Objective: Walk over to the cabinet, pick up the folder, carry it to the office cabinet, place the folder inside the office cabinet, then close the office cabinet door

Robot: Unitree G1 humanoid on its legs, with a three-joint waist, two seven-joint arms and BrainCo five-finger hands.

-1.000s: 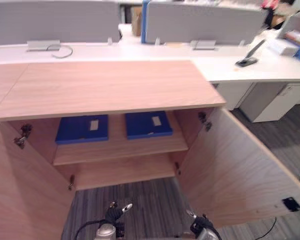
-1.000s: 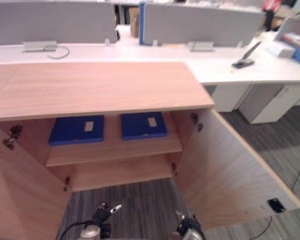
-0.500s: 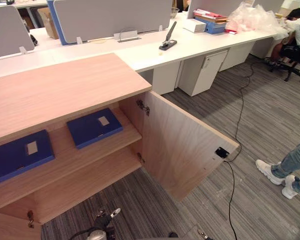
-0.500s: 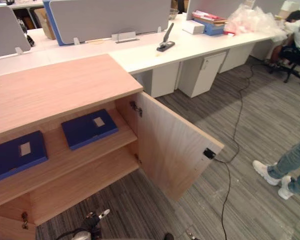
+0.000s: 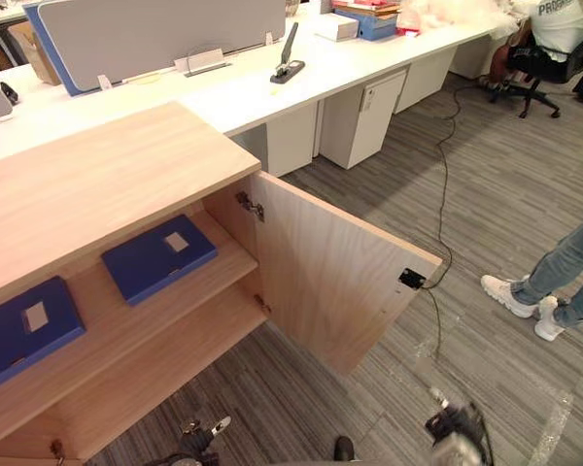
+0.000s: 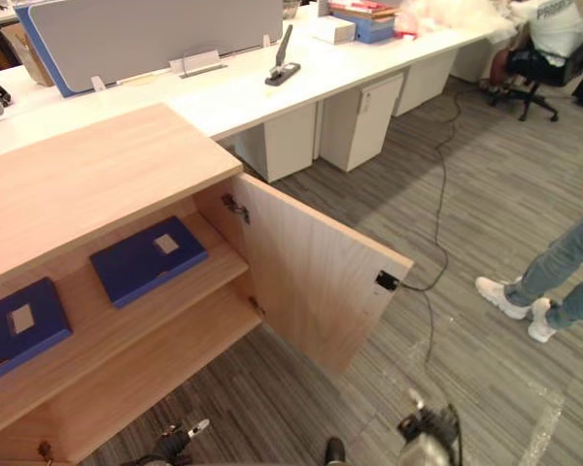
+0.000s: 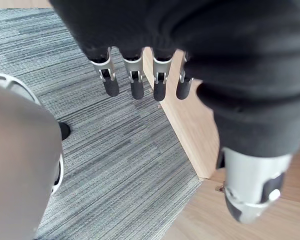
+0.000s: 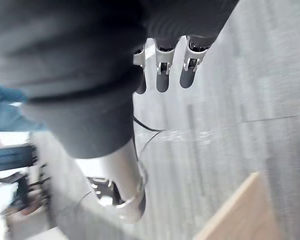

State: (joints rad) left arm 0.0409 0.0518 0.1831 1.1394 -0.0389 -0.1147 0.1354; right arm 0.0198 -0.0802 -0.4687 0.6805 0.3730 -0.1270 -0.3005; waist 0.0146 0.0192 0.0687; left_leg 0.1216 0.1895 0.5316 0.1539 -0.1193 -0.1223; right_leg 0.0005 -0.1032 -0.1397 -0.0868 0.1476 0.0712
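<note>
Grey striped carpet [image 5: 486,184] surrounds a light wooden office cabinet [image 5: 97,180] whose right door [image 5: 321,272] stands open. Two flat blue folders [image 5: 158,258] lie on its upper shelf, well apart from both hands. The left hand [image 7: 133,82] and the right hand [image 8: 162,75] hang with loosely straight fingers, holding nothing. The eye views show a person's jeans-clad legs [image 5: 564,267], and the left wrist view shows a wooden panel [image 7: 190,130] past its fingers.

You look down on grey striped carpet [image 5: 486,175]. A long white table [image 5: 243,92] runs along the back, with grey partition screens [image 5: 155,29] on it and white drawer pedestals [image 5: 364,121] beneath. A black office chair [image 5: 532,85] stands at its far end.
</note>
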